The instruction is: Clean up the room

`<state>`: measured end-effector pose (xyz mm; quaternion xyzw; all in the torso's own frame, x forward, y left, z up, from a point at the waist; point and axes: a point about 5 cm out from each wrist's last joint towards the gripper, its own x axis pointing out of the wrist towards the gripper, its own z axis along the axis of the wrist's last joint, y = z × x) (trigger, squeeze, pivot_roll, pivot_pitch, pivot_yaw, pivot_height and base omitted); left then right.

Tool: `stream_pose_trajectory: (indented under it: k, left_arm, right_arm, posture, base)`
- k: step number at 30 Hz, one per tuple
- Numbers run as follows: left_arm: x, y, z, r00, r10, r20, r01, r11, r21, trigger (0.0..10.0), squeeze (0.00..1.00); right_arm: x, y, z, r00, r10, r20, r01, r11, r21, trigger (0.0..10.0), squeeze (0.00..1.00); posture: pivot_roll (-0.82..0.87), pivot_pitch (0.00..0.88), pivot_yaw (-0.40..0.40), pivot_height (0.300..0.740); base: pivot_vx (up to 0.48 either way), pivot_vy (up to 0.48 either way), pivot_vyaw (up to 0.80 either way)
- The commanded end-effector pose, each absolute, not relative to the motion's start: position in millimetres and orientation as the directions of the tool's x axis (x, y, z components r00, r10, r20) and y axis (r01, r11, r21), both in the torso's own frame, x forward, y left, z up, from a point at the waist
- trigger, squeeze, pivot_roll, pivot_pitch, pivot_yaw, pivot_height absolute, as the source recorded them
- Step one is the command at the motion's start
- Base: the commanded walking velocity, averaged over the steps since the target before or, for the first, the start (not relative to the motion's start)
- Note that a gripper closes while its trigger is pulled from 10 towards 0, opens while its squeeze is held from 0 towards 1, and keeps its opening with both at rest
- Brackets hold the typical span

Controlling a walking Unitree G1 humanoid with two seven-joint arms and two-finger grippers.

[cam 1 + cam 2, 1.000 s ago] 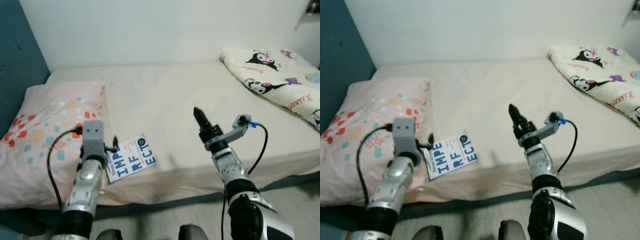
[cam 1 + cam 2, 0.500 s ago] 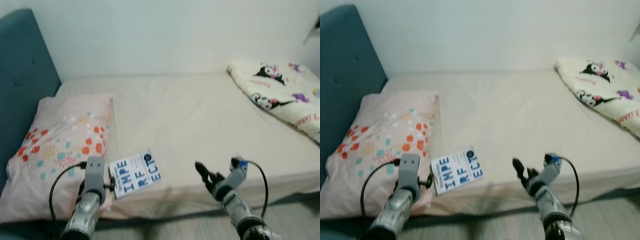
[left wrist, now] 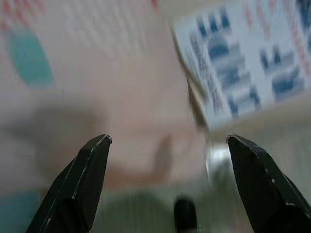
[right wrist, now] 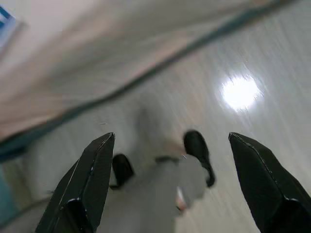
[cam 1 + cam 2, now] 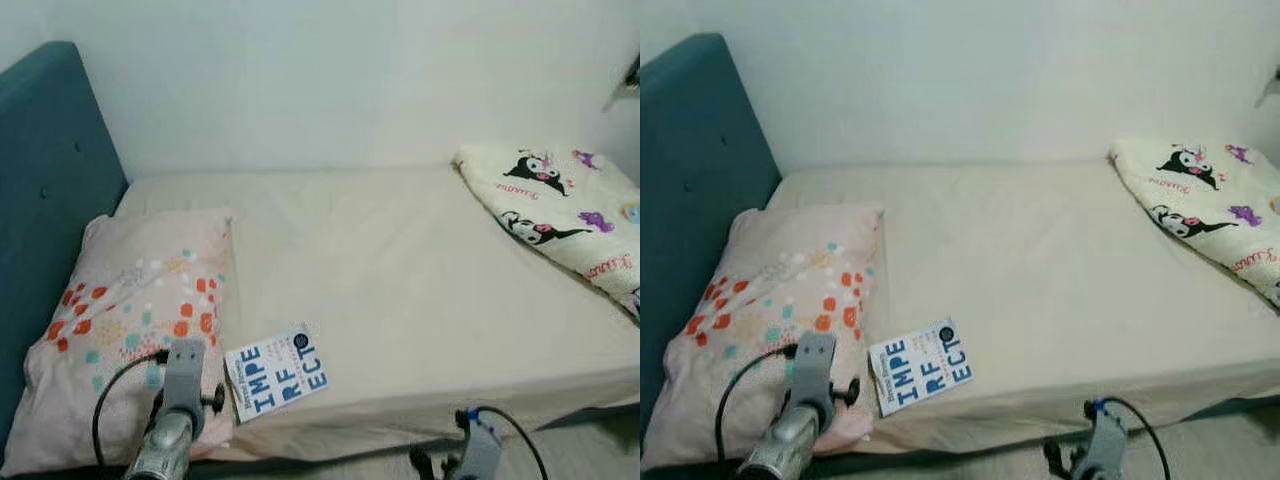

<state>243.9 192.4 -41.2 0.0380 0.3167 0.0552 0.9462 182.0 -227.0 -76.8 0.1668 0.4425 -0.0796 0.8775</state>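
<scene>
One white booklet [image 5: 277,371] lies flat on the beige bed [image 5: 420,290], at its near edge, and we see it just to the right of our left gripper [image 3: 165,160], which hangs low over the near corner of the pillow [image 5: 120,320]. In the left wrist view the two black fingers [image 3: 82,184] stand wide apart with nothing between them, and the booklet's corner sits just beyond the gap, toward one finger, not touching either. We see the booklet butting against the pillow's edge on its left side.

The booklet's long axis runs slantwise across the bed, its right end tipped farther from us than its left end, and the printed lines run away from us, leaning slightly left. Its large blue letters read "IMPE", "RF" and "ECT" in three rows; a dark round mark sits at its far right corner, and a line of small print along its left edge is too fine for us to read.

Our right gripper [image 4: 165,160] hangs low in front of the bed, its fingers [image 4: 262,189] also spread wide and empty, above the pale floor [image 4: 233,87] where a bright spot of light reflects. A folded blanket [image 5: 560,200] with black cartoon figures lies at the bed's far right end, well apart from the booklet, and a teal headboard [image 5: 45,170] rises behind the pillow
</scene>
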Motion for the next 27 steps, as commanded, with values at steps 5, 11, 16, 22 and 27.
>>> stream_pose_trajectory:
  k: [5, 11, 16, 22, 27]
  left_arm:
    - [218.5, 197.1, -58.8, 0.735, 0.131, -0.665, -0.127, 0.99, 0.054, 10.0, 0.0]
    - [176.9, 205.9, -82.9, 0.595, 0.161, -0.787, -0.116, 0.987, 0.115, 10.0, 0.0]
    - [155.0, 210.7, -92.2, 0.529, 0.157, -0.834, -0.038, 0.986, 0.161, 10.0, 0.0]
    - [143.9, 217.1, -95.4, 0.5, 0.164, -0.85, -0.025, 0.984, 0.176, 10.0, 0.0]
    - [140.9, 220.5, -95.8, 0.492, 0.167, -0.854, -0.016, 0.983, 0.182, 10.0, 0.0]
  right_arm:
    - [173.5, -231.0, -80.6, 0.545, -0.024, -0.838, 0.274, 0.95, 0.151, 10.0, 0.0]
    - [175.5, -227.5, -80.8, 0.541, -0.036, -0.84, 0.26, 0.957, 0.126, 10.0, 0.0]
    - [185.7, -230.5, -75.0, 0.587, -0.068, -0.807, 0.297, 0.945, 0.136, 10.0, 0.0]
    - [204.1, -238.3, -62.8, 0.652, -0.107, -0.751, 0.351, 0.92, 0.174, 10.0, 0.0]
    - [225.1, -239.0, -49.5, 0.711, -0.11, -0.695, 0.348, 0.913, 0.212, 10.0, 0.0]
  posture:
    - [-0.04, 0.0, -0.065, 0.74]
    - [-0.04, 0.0, -0.05, 0.74]
    - [-0.05, 0.0, -0.035, 0.74]
    - [-0.05, 0.0, -0.022, 0.74]
    - [-0.05, 0.0, -0.021, 0.74]
  base:
    - [0.0, 0.0, 0.0]
    - [0.0, -0.109, 0.0]
    - [0.0, -0.441, 0.0]
    - [0.0, -0.463, 0.0]
    - [0.0, -0.279, 0.0]
